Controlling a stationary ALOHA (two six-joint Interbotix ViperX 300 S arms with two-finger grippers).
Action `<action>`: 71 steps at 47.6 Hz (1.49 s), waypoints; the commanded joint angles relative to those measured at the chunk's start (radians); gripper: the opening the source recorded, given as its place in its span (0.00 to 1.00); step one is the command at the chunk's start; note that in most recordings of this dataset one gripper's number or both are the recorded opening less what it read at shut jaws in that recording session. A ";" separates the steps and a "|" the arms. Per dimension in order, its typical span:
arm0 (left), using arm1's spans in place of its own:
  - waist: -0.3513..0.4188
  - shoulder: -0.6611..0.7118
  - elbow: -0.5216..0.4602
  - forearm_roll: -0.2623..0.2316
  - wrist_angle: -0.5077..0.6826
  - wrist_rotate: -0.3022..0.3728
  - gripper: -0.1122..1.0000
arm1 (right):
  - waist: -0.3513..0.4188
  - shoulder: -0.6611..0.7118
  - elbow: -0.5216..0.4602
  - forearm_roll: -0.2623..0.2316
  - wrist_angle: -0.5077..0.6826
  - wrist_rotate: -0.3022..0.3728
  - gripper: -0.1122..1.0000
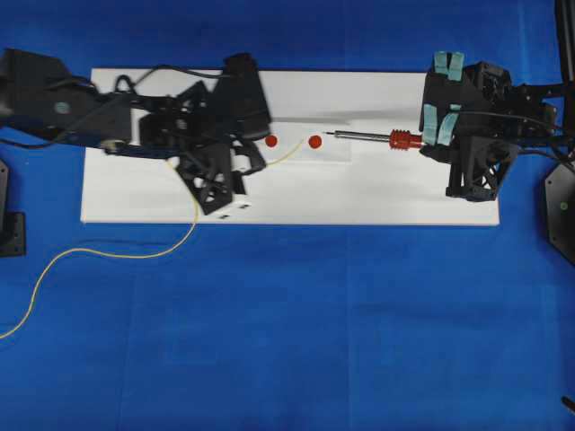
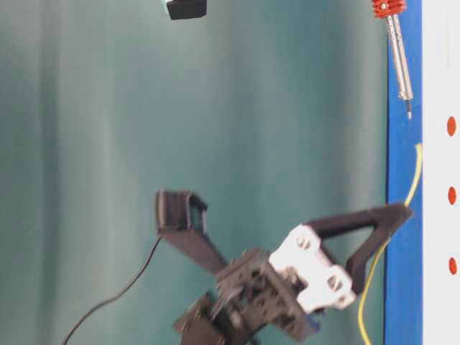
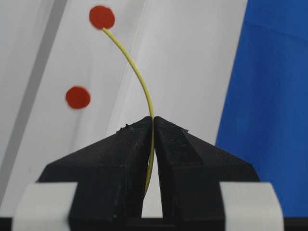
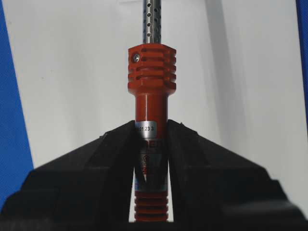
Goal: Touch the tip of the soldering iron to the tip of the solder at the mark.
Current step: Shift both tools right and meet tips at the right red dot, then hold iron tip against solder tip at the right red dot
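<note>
Solder, the thin yellow-green wire (image 3: 139,79), is pinched between the closed jaws of the left gripper (image 3: 153,120), its free end arching ahead to the far red dot (image 3: 101,17) on the white board (image 1: 404,193). Opposite, the right gripper (image 4: 151,127) clamps the orange-red-handled soldering iron (image 1: 373,137), silver shaft pointing ahead, tip just short of that mark. Risk: the springy wire flicks aside if the iron comes in off-line, or the iron's tip overshoots the dot.

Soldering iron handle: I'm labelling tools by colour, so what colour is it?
Orange-red, with a small silver label; the soldering iron shows best in the right wrist view.
</note>
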 commanded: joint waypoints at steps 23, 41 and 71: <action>-0.006 0.069 -0.055 0.003 -0.014 -0.008 0.13 | -0.002 -0.003 -0.008 -0.002 -0.015 0.002 0.16; 0.003 0.084 -0.064 0.003 -0.014 -0.006 0.13 | -0.002 0.020 -0.008 -0.003 -0.020 0.003 0.16; 0.005 0.086 -0.066 0.003 -0.006 -0.008 0.13 | -0.002 0.087 -0.023 -0.003 -0.043 0.003 0.16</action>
